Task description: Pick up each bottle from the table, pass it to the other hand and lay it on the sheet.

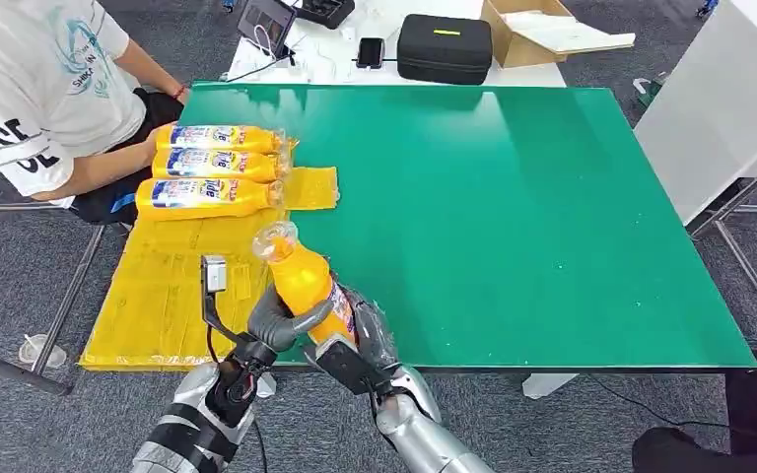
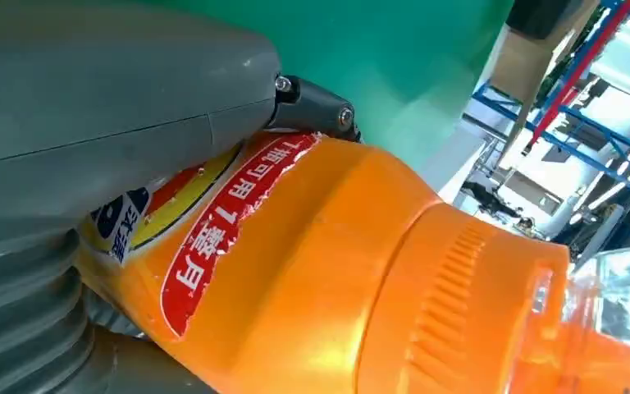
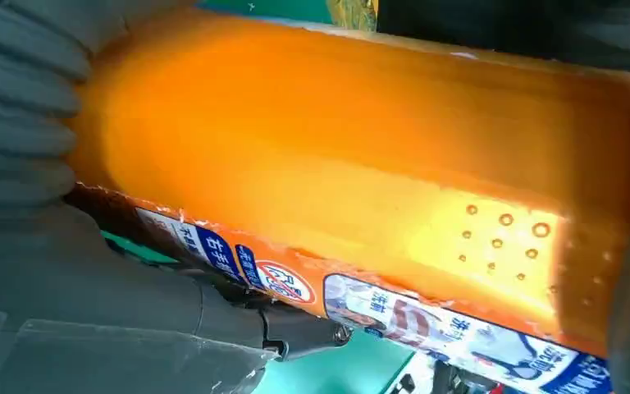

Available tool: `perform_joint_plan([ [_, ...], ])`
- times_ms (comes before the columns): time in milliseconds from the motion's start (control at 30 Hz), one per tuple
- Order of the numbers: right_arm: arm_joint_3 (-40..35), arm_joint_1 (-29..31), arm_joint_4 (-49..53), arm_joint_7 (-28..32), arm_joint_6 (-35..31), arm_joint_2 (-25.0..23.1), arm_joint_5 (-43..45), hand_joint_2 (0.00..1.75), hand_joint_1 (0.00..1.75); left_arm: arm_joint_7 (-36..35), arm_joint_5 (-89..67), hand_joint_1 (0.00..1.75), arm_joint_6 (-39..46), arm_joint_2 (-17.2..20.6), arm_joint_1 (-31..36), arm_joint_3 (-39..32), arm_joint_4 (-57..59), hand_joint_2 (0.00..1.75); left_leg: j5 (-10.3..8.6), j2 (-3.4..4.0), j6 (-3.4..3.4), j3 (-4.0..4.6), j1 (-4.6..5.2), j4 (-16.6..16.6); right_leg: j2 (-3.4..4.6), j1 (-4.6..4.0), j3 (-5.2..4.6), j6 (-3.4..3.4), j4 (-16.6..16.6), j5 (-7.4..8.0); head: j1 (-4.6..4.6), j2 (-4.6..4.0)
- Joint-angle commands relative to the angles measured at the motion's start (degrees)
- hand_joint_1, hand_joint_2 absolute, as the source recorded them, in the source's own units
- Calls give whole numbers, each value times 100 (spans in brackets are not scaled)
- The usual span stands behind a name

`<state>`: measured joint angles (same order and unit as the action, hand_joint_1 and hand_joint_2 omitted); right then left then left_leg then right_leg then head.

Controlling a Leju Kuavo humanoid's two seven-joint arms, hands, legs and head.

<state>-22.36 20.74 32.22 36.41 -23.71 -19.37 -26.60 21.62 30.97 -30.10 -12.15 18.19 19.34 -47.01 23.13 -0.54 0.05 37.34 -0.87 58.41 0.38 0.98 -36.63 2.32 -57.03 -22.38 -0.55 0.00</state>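
Note:
An orange bottle (image 1: 301, 276) with a clear cap stands tilted above the front edge of the green table (image 1: 513, 217), cap pointing away from me. My left hand (image 1: 274, 323) grips its middle from the left side. My right hand (image 1: 360, 350) holds its base and label side from the right. In the left wrist view the thumb (image 2: 115, 98) lies over the bottle (image 2: 336, 271). In the right wrist view the bottle (image 3: 336, 123) lies against my right hand (image 3: 90, 304). The yellow sheet (image 1: 168, 286) spreads over the table's left part.
Three orange bottles (image 1: 219, 138) (image 1: 219, 164) (image 1: 207, 195) lie side by side on the sheet's far end. A person in a white shirt (image 1: 39, 89) sits at the far left corner. A black case (image 1: 444, 46), a cardboard box (image 1: 537, 30) and a phone (image 1: 371, 49) lie beyond the table.

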Motion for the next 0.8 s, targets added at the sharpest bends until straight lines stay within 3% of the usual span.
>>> perform_joint_plan([
  [33,214,-99,335,161,243,69,433,0,0,454,-422,175,782,-110,273,-202,-490,175,3,-9,3,-5,-3,3,-14,-5,11,-6,-1,-6,0,0],
  [400,20,-810,2870,-31,115,366,857,0,0,1838,-3601,175,4859,-41,730,-1594,-1359,175,9,-6,4,-10,-7,10,-13,-11,16,-11,-5,-9,0,0],
  [500,-89,-855,3037,-51,70,377,886,0,0,1838,-3907,175,5147,35,839,-1675,-1212,175,8,2,3,-15,-5,6,-4,-8,18,-10,-4,-7,0,0],
  [600,-210,-802,2987,-11,94,400,951,0,0,1838,-4709,175,6070,269,990,-1449,-844,175,7,0,4,-19,-4,1,-7,-6,24,-9,0,-7,2,0],
  [667,-249,-747,2943,82,128,424,1071,0,0,1775,-5634,175,6406,536,1382,-1197,131,175,2,1,2,-11,-3,-1,-3,-5,15,-7,1,-1,0,0],
  [700,-250,-728,2949,148,130,428,1139,0,0,1761,-5997,175,6547,621,1534,-1154,537,175,6,-4,3,-36,-6,-4,-11,-10,42,-14,4,-7,0,0],
  [733,-235,-728,2998,243,91,430,1209,0,0,1227,-6904,175,6626,816,1823,-794,1249,175,2,-3,2,-28,-3,-6,-8,-6,32,-11,4,-4,0,0],
  [800,-252,-731,3078,234,119,462,1223,0,0,1380,-6894,175,6633,836,1938,-890,1526,175,-1,-12,2,-32,-2,-9,-17,-5,38,-13,4,-5,2,0],
])
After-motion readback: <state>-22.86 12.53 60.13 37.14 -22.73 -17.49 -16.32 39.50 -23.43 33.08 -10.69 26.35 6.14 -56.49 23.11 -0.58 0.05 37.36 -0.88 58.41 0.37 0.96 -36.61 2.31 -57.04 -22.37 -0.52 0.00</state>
